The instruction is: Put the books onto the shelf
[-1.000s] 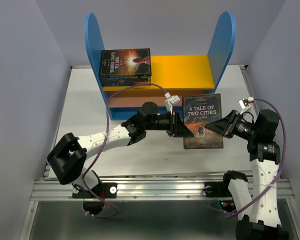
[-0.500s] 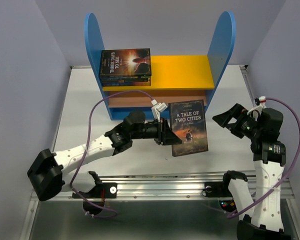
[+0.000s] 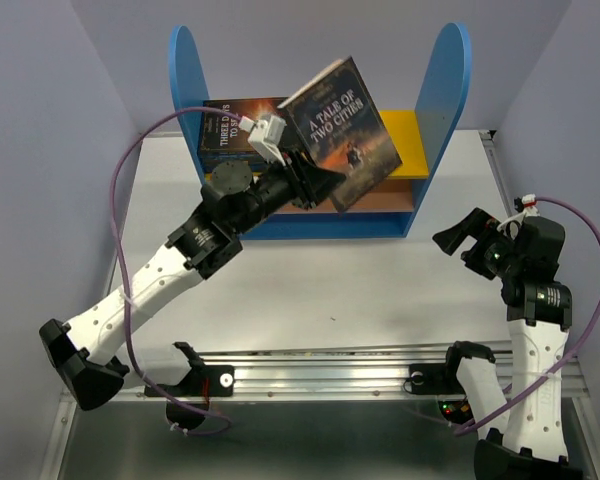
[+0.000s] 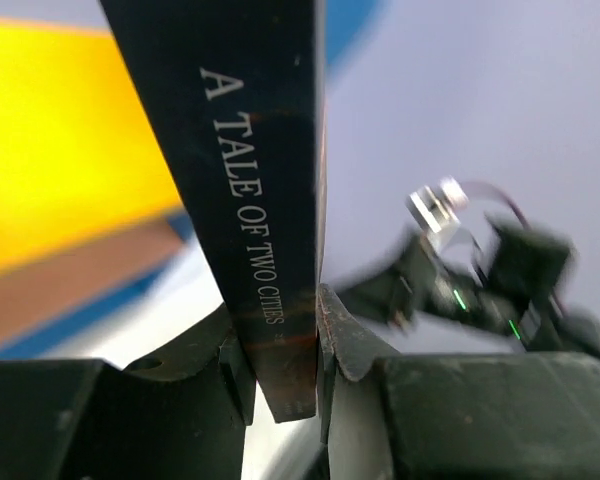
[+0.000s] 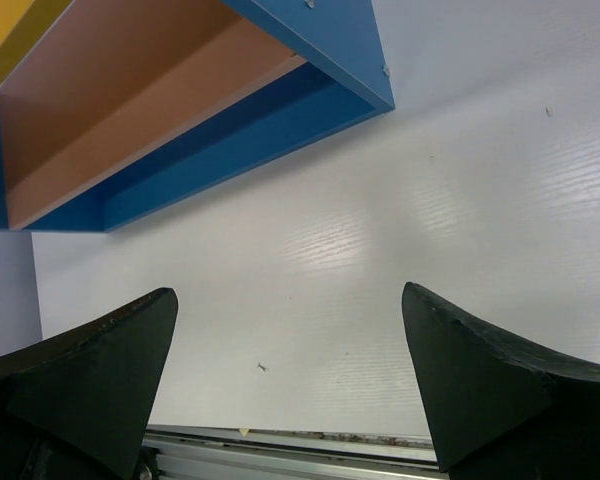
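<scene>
Released by the wide-open right end effector (image 5: 288,300), the dark paperback book (image 3: 342,130) has been raised, gripped in the left end effector (image 3: 318,188), over the blue-sided shelf (image 3: 445,80) for placing

Shelf (image 3: 443,80) at the far middle of the table (image 3: 360,290), its boards facing the arms. A stack of books (image 3: 225,135) lies flat on the left end of the top board (image 3: 408,130). A Tale of Two Cities (image 3: 345,135) hangs tilted above the board's middle, just right of the stack, its spine between the fingers of the left gripper (image 3: 315,188), which reaches in from the near left. The right gripper (image 3: 462,240) stands over the table, right of the shelf and apart from it.
</scene>
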Available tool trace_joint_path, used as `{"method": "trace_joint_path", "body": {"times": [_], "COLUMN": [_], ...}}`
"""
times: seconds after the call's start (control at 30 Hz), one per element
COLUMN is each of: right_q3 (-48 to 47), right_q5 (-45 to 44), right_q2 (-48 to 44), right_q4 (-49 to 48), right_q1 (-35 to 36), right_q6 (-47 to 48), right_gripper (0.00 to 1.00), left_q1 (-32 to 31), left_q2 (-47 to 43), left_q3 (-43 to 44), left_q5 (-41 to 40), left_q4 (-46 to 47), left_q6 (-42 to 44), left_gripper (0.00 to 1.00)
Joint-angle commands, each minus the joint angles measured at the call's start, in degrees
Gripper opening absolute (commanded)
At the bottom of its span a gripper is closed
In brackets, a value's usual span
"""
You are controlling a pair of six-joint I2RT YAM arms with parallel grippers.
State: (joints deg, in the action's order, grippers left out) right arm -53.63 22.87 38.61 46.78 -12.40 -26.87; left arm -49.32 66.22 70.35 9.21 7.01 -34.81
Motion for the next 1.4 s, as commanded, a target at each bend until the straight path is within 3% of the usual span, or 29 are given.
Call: {"method": "trace_joint_path", "body": {"times": [0.0,0.13,0.27,0.5,0.63,0.87,0.97,1.0,1.1,1.37], "right_q3": [-0.95,-0.95,-0.51,-0.78,-0.95,-1.57,-2.01,-2.01,-2.01,-3.59], "right_q5": [-0.29,-0.11,0.16,-3.36,-3.80,-9.07,-10.39,-10.22,-10.22,-8.64], "right_q2": [-0.90,-0.82,-0.64,0.23,0.33,1.21,1.12,1.20,1.20,1.03], "right_q4": [-0.64,-0.55,-0.55,0.67,0.85,3.75,4.19,4.28,4.54,5.60], "right_q1": [-0.25,-0.25,-0.25,-0.25,-0.25,-0.25,-0.25,-0.25,-0.25,-0.25], "right_q6": [1.21,1.30,0.95,0.94,0.86,1.30,1.21,1.21,1.30,2.61], "right_gripper": [1.00,1.00,1.00,1.00,1.00,1.00,1.00,1.00,1.00,1.00], "left_q1": [6.59,6.87,8.54,8.63,8.63,8.71,8.71,8.71,8.71,8.71], "left_q2": [3.38,8.30,12.79,9.39,6.65,7.70,7.52,7.44,7.09,5.77], "left_q3": [9.96,17.25,23.59,16.33,11.48,12.45,12.27,12.27,12.18,11.39], "left_q5": [-13.21,-25.97,-37.84,-53.66,-56.49,-56.94,-56.50,-56.15,-54.92,-49.74], "left_q4": [6.35,5.22,-0.93,-3.05,-2.17,-6.47,-6.65,-6.57,-6.65,-6.65], "left_q6": [0.35,3.25,-3.14,-22.99,-25.92,-31.10,-31.73,-31.38,-31.02,-29.89], "left_gripper": [0.00,0.00,0.00,0.00,0.00,0.00,0.43,0.65,0.86,0.97]}}
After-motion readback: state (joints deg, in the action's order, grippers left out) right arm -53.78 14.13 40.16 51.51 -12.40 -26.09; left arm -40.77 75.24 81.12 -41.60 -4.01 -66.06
